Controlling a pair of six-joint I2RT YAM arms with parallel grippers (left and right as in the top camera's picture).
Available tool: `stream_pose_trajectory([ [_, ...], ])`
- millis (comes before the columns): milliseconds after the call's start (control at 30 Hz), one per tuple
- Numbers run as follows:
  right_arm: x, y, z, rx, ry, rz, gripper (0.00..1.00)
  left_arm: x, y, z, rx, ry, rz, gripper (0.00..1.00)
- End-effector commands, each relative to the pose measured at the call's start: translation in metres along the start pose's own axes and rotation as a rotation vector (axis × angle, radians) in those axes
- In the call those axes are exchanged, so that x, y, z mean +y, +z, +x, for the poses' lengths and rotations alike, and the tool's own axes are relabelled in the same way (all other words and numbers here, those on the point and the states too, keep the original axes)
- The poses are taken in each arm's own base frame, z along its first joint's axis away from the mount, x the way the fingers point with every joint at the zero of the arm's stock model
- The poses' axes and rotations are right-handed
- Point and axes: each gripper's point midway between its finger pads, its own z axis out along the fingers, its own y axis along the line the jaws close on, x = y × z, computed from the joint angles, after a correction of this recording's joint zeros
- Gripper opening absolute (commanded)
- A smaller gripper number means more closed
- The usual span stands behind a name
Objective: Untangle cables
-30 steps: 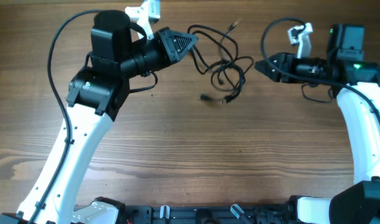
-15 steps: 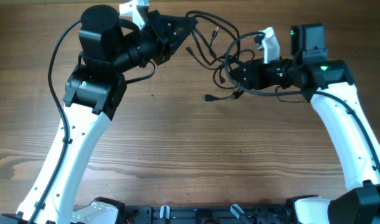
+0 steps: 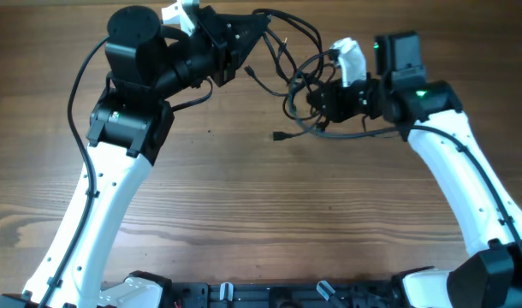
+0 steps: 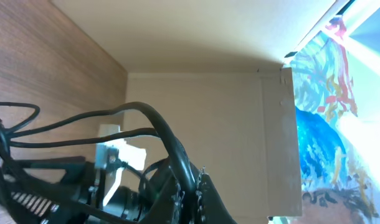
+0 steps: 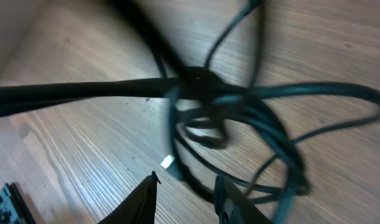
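Wood-grain tabletop (image 3: 261, 222) fills the overhead view. The left arm (image 3: 128, 120) reaches from the near left to the upper centre; the right arm (image 3: 453, 154) reaches in from the near right. The cables (image 3: 301, 64) form one loose black tangle between the two arm ends, near the far edge. Several strands run up-left to the left jaws; the loops on the other side lie just in front of the right jaws. One plug (image 3: 280, 135) hangs in the air just beside the tangle, on its near side.

Left jaws: closed on a strand of the cables. The overhead view shows strands meeting the jaw tips; the left wrist view shows a thick strand (image 4: 159, 124) curving down into them at close range. Only that view shows a beige wall (image 4: 209, 93) and a colourful picture (image 4: 327, 124) at the right.

Right jaws: open, gripping nothing. The overhead view does not resolve this; the right wrist view shows two dark fingertips (image 5: 145, 198) set apart at the bottom edge with a cable strand between them. Beyond them the tangle appears blurred, its loops crossing at one dark knot (image 5: 199, 81), with a small pale connector (image 5: 167, 162) just ahead of the fingertips.
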Motion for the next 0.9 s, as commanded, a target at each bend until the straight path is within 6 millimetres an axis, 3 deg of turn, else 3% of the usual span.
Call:
stream_pose_trajectory([
  [0,-0.002,0.009,-0.004,0.004,-0.039,0.034,0.32,-0.019,-0.006,-0.003,-0.026,-0.011,0.040,0.04],
  [267,-0.010,0.024,-0.001,0.022,-0.020,0.027,0.32,-0.033,-0.007,-0.002,-0.021,-0.037,0.092,0.04],
  [333,-0.010,0.026,-0.004,0.010,0.010,0.023,0.09,-0.032,-0.007,-0.002,-0.021,-0.037,0.090,0.04],
  [367,-0.006,0.021,-0.008,-0.007,0.014,0.016,0.05,-0.032,-0.007,-0.003,-0.023,-0.029,0.089,0.04],
  [433,0.010,-0.011,-0.030,-0.110,0.009,0.017,0.04,-0.016,-0.007,-0.010,-0.070,0.035,0.027,0.04],
  [500,0.023,-0.036,-0.041,-0.172,0.005,0.000,0.04,0.003,-0.008,-0.017,-0.111,0.073,-0.051,0.04],
  [600,0.050,-0.094,-0.058,-0.312,0.024,-0.053,0.04,0.057,-0.019,-0.034,-0.213,0.166,-0.294,0.04],
  [700,0.081,-0.142,-0.067,-0.418,0.040,-0.166,0.04,0.092,-0.029,-0.037,-0.218,0.221,-0.450,0.04],
  [867,0.128,-0.201,-0.076,-0.525,0.035,-0.383,0.04,0.131,-0.036,-0.034,-0.134,0.368,-0.617,0.04],
])
